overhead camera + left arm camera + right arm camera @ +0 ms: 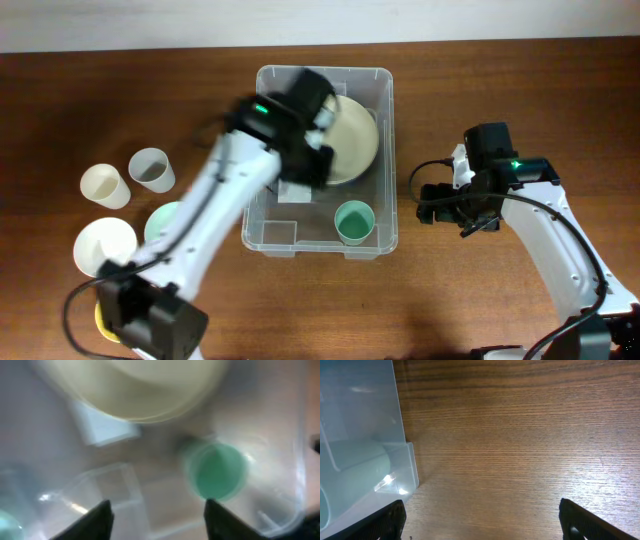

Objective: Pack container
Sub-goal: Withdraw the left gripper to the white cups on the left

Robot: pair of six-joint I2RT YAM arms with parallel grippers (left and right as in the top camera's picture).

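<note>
left gripper [157, 509] spread, empty, over bin [268, 232] | right gripper [482, 516] spread, just beside its right wall | cups [151, 168] off left, nearer left arm

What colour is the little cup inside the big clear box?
The cup is green, a minty shade. The overhead view shows it best.

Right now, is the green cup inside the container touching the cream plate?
Apart. The overhead view shows a strip of the container floor between the green cup and the cream plate; the blurred left wrist view agrees.
</note>
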